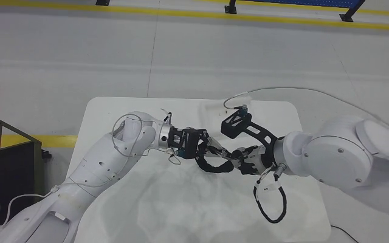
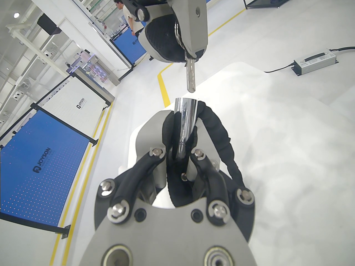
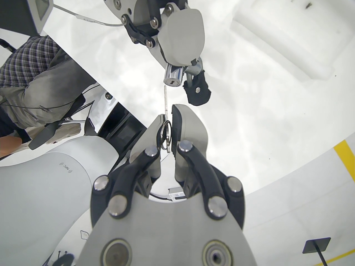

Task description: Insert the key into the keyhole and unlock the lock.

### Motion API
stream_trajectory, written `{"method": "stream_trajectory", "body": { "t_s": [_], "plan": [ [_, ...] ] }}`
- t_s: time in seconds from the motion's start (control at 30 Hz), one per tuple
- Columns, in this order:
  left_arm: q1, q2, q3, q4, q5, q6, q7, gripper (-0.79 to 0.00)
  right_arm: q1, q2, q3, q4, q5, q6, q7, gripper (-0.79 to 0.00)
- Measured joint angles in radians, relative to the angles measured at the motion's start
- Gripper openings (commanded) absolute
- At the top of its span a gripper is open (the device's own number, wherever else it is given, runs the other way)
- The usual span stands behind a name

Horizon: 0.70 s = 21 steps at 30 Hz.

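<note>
Left gripper (image 2: pixel 180 137) is clamping the chrome lock cylinder (image 2: pixel 186 112) mid-body, jaws closed on it, holding it in the air over the middle of the white table (image 1: pixel 121 115). The black sheathed cable (image 2: pixel 222 137) is looping off the cylinder past the fingers. Right gripper (image 3: pixel 167 116) is sitting just right of it, jaws pinched shut on the key (image 3: pixel 165 98) at its bow, with the key ring (image 3: pixel 165 135) sitting between the pads. The blade is pointing at the keyhole (image 3: pixel 172 82). Its tip is sitting just short of the cylinder face, not yet in, and looking slightly off the slot line.

Handling, my read: the cylinder is looking stiff, polished and round, so probably slippery and prone to rolling in the pads under torque. The mid-body hold is likely resisting that best. The cable is looking soft and probably dragging to one side. The key is thin and light, likely flexing if pushed off-axis. Holding the bow is right, but the ring between the pads may be letting it pivot. Next move is needing fine alignment before any push.
</note>
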State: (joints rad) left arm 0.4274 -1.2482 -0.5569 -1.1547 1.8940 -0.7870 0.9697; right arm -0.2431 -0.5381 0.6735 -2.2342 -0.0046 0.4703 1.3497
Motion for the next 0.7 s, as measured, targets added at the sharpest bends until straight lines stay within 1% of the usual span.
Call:
{"method": "stream_trajectory", "body": {
  "t_s": [0.7],
  "plan": [
    [0.004,-0.002,-0.006,0.006,-0.003,-0.005,0.009,-0.785,0.162,0.020,-0.176,0.018,0.062,0.059,-0.058,-0.785]
  ]
}}
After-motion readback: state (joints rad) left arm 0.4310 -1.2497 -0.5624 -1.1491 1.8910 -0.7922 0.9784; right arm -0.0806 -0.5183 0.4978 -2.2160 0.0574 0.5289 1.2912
